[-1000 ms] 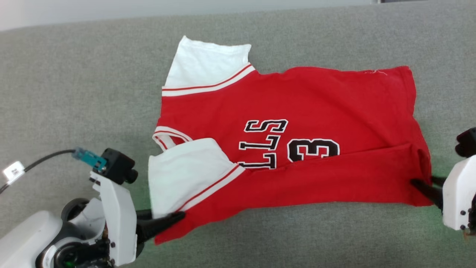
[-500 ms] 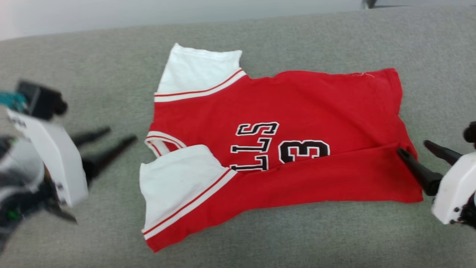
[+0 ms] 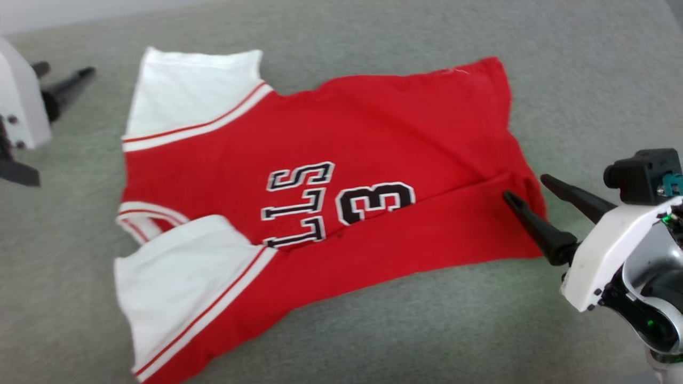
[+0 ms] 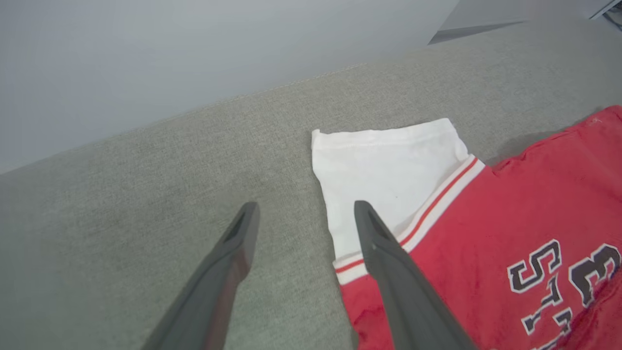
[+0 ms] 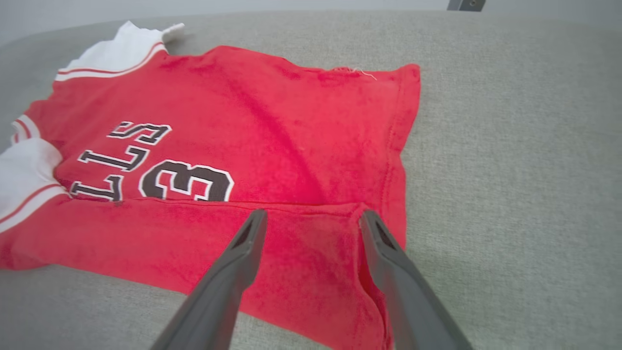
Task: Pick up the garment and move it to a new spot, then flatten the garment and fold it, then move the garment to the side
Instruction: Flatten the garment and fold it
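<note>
The garment point(image 3: 331, 138) lies spread on the grey cushion, red body with white sleeves and black lettering. Its near long edge is folded over onto the body, the fold line crossing just below the number. My left gripper point(image 3: 64, 70) is open at the far left, off the cloth. In the left wrist view the left gripper point(image 4: 305, 208) hovers beside the far white sleeve point(image 4: 388, 175), one finger over its edge. My right gripper point(image 3: 525, 186) is open above the hem corner; in the right wrist view the right gripper point(image 5: 313, 215) spans the folded flap of the garment point(image 5: 243, 121), nothing held.
The grey upholstered cushion point(image 3: 373, 330) stretches around the shirt on all sides. Its back edge meets a pale wall point(image 4: 194, 58). A dark fixture point(image 5: 465, 5) shows at the far back corner.
Both grippers have opened and let go of the folded edge. The left arm has swung away to the far left; the right has drawn back from the hem. The camera has shifted too.
</note>
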Tool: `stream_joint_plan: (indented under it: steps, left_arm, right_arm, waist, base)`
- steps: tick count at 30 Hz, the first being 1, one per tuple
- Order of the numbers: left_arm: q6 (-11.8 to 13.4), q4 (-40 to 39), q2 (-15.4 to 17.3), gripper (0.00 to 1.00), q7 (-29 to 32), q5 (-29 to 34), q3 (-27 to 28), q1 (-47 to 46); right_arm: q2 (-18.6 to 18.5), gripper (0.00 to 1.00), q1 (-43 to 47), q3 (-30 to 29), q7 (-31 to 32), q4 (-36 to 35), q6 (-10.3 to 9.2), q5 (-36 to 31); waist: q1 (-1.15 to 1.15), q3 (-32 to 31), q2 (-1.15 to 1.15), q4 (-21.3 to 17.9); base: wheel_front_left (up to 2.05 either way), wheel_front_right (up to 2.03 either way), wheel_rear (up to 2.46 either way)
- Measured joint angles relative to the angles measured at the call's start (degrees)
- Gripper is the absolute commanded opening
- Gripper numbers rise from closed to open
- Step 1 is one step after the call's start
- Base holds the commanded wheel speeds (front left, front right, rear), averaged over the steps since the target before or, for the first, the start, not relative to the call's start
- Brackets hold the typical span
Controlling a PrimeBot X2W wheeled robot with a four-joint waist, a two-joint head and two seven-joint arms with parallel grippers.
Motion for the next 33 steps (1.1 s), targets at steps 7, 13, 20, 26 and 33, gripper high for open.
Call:
stream_joint_plan:
  steps: [7, 13, 20, 26, 33]
  left_arm:
    - [-2.01, 10.23, -2.09, 1.0, 2.3, -0.3, -0.8, -4.56]
    - [-3.12, 15.86, -2.22, 1.0, 5.49, -1.07, -1.59, -6.83]
    - [-3.49, 18.41, -2.57, 1.0, 10.71, -2.26, -2.6, -9.3]
    - [-3.93, 17.74, -3.36, 0.0, 11.4, -4.32, -2.34, -9.49]
    - [-4.11, 16.58, -5.21, 0.0, 8.32, -4.24, -3.19, -9.53]
  right_arm:
    - [0.49, 1.0, -1.71, 2.01, -1.47, 1.64, 0.0, 0.37]
    - [0.54, 1.0, -2.66, 3.11, -2.49, 2.21, 0.0, 0.77]
    - [0.62, 1.0, -2.85, 3.6, -3.36, 3.01, 0.0, 0.78]
    - [0.85, 1.0, -2.86, 3.42, -3.77, 3.3, 0.0, 0.97]
    - [0.11, 1.0, -9.18, 4.15, -2.12, 4.03, 0.0, 1.57]
  waist:
    - [0.0, 2.71, 0.0, -5.08]
    - [0.0, 4.94, 0.0, -8.1]
    - [0.0, 6.46, 0.0, -9.95]
    - [0.0, 6.66, 0.0, -9.74]
    - [0.0, 6.46, 0.0, -8.22]
  base:
    - [0.0, 0.0, 0.0]
    - [0.0, 0.0, 0.0]
    - [0.0, 0.0, 0.0]
    - [0.0, 0.0, 0.0]
    - [0.0, 0.0, 0.0]
